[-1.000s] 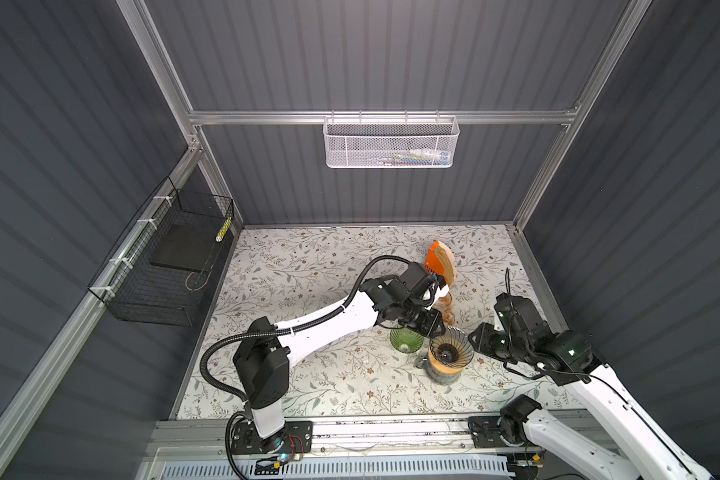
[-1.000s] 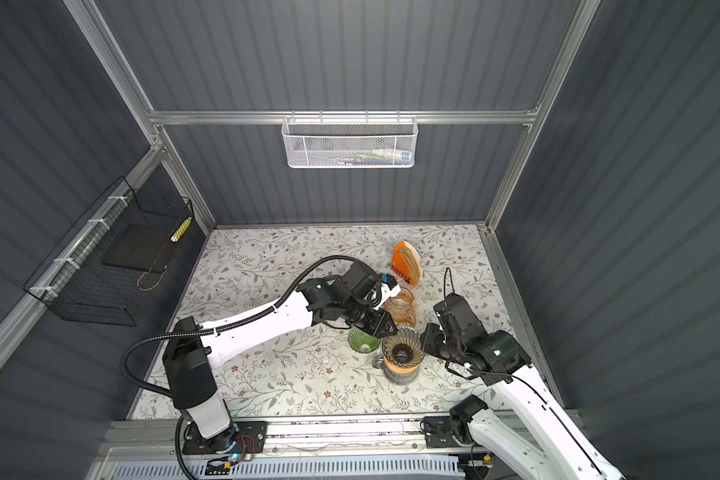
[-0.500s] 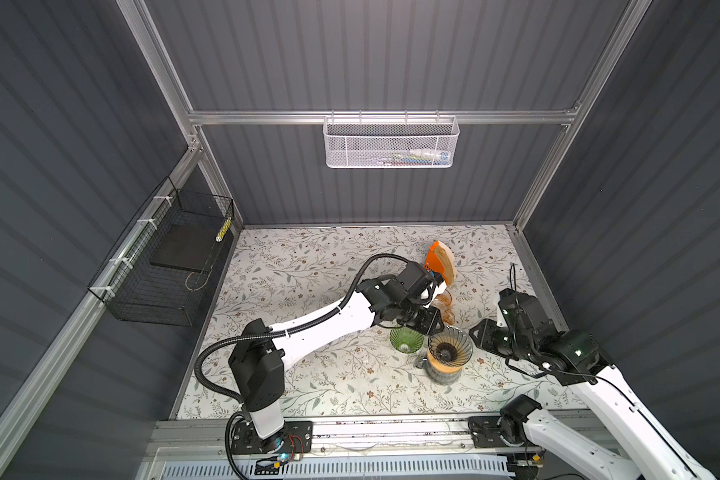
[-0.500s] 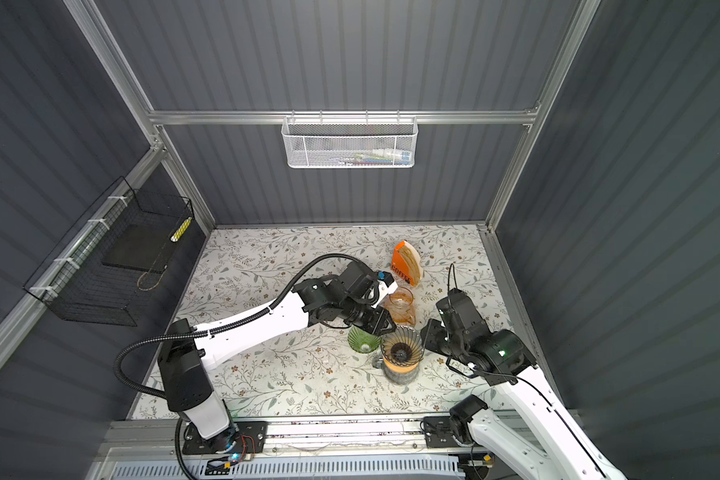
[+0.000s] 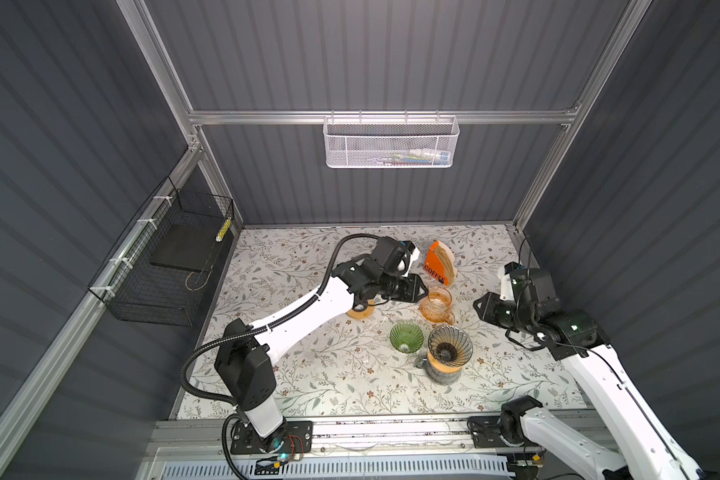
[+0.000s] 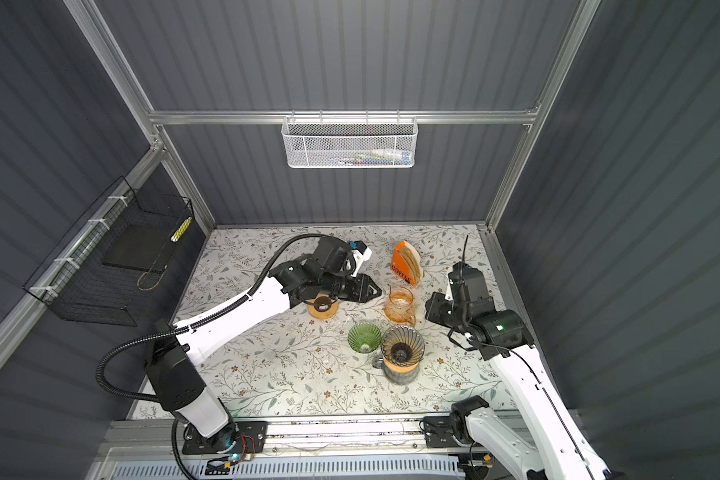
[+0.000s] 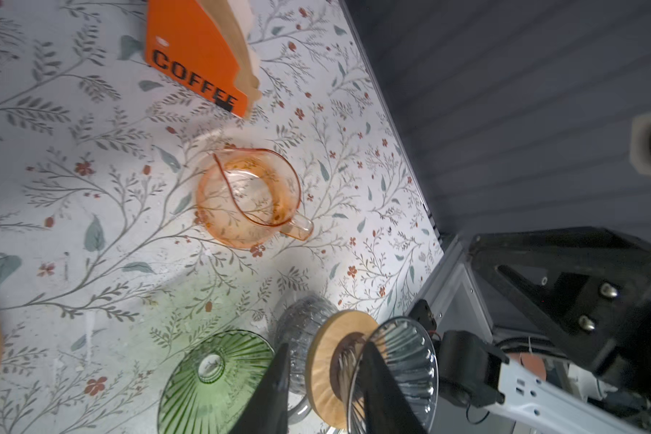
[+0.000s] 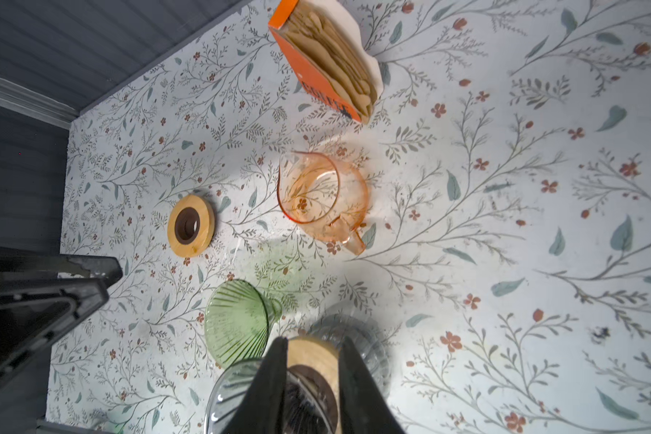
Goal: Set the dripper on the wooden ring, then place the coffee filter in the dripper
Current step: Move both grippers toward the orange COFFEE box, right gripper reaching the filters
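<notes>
The brown paper coffee filters [image 5: 447,258] [image 6: 413,258] [image 8: 339,64] stand in an orange box marked COFFEE [image 7: 194,56] at the back right. A smoky ribbed glass dripper [image 5: 449,344] [image 6: 403,345] [image 7: 403,360] on a wooden collar sits on a glass server, its cone empty. My left gripper [image 5: 422,287] [image 6: 377,289] [image 7: 326,345] hovers open beside the orange pitcher, holding nothing. To the right of the pitcher, behind the dripper, my right gripper [image 5: 479,307] [image 6: 429,309] [image 8: 313,340] is open and empty.
A green ribbed glass dripper [image 5: 406,336] [image 8: 237,323] stands just left of the smoky one. An orange glass pitcher [image 5: 436,305] [image 7: 249,197] lies between the box and the drippers. A loose wooden ring [image 6: 321,306] [image 8: 190,225] rests under the left arm.
My left gripper has drawn back from the green dripper toward the rear, now level with the pitcher. The right gripper has also shifted rearward, away from the smoky dripper.
</notes>
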### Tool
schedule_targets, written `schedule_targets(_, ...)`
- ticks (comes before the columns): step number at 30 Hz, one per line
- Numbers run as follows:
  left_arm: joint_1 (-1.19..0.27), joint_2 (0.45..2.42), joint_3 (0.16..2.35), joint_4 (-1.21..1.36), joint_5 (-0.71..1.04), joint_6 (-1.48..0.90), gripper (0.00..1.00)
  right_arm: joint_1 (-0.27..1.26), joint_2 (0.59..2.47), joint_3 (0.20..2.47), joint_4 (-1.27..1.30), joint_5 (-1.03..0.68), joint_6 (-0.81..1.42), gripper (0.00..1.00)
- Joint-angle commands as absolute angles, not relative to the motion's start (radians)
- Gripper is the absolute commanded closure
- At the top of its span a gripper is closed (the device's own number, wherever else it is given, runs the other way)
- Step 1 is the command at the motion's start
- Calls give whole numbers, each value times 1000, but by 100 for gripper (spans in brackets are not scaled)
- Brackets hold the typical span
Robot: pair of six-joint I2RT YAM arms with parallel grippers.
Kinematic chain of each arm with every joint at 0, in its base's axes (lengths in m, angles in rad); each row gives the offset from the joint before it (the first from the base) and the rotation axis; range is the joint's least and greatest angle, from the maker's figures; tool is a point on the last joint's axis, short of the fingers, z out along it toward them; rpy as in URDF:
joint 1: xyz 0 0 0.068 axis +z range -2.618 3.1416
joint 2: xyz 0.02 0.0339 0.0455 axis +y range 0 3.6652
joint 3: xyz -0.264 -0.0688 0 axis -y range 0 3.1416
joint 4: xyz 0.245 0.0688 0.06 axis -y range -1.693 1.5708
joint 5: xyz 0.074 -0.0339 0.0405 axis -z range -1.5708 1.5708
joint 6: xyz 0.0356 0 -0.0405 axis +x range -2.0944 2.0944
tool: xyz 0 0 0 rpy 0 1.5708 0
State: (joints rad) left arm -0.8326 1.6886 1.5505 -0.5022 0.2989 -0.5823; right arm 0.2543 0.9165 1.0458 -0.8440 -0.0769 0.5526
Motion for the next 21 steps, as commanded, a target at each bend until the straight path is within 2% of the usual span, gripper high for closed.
schedule_targets(1, -815, 1689, 1571, -464, 344, -603, 66, 183, 982, 1058, -712, -181, 452, 73)
schedule_targets(8, -776, 1763, 1616, -419, 396, -608, 66, 53, 1203, 1031, -525, -304, 419, 75)
schedule_targets(14, -687, 1818, 1585, -323, 495, -673, 66, 51, 1392, 1084, -506, -301, 332, 76)
schedule_targets(21, -635, 1879, 1620, -310, 527, -644, 66, 55, 1506, 1114, -480, -271, 286, 76)
